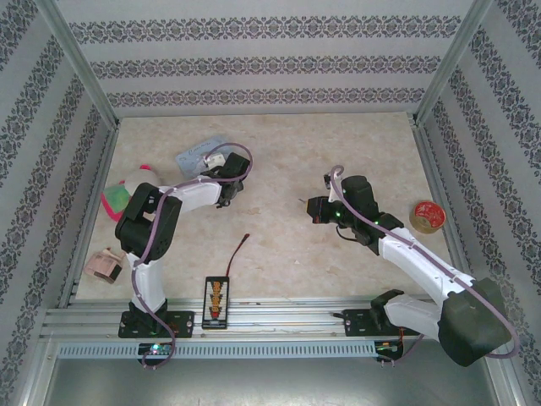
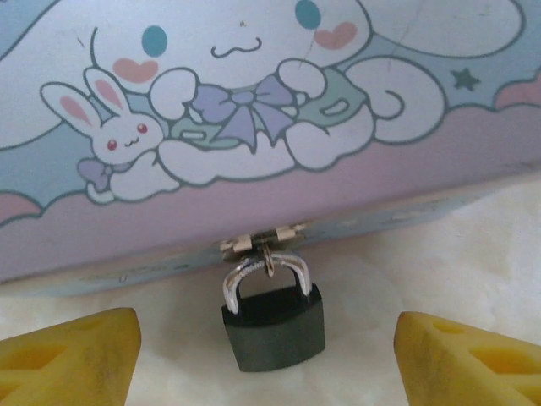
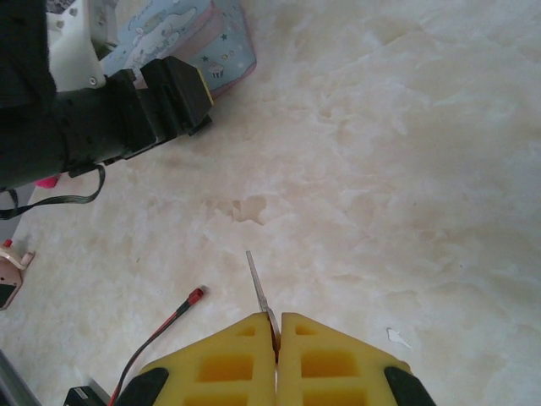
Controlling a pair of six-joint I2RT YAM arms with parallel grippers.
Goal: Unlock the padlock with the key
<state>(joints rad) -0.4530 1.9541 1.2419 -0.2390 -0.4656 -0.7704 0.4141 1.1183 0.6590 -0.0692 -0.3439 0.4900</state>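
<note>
The padlock (image 2: 275,328) is small, with a dark body and a silvery shackle, and hangs from the clasp of the light-blue cartoon tin (image 2: 254,127). It hangs upright. My left gripper (image 2: 266,326) is open, with one yellow fingertip on each side of the padlock and neither touching it. In the top view the left gripper (image 1: 221,171) sits against the tin (image 1: 199,156) at the back left. My right gripper (image 3: 276,326) is shut on the key (image 3: 258,283), whose thin silvery blade sticks out forward. The right gripper (image 1: 314,210) hovers mid-table, apart from the tin.
A black strip with orange marks (image 1: 215,300) lies near the front edge. A thin dark wire with a red tip (image 1: 239,251) lies beside it. A roll of tape (image 1: 428,215) is at the right, and a pink-green object (image 1: 118,196) and a small pink box (image 1: 105,265) at the left.
</note>
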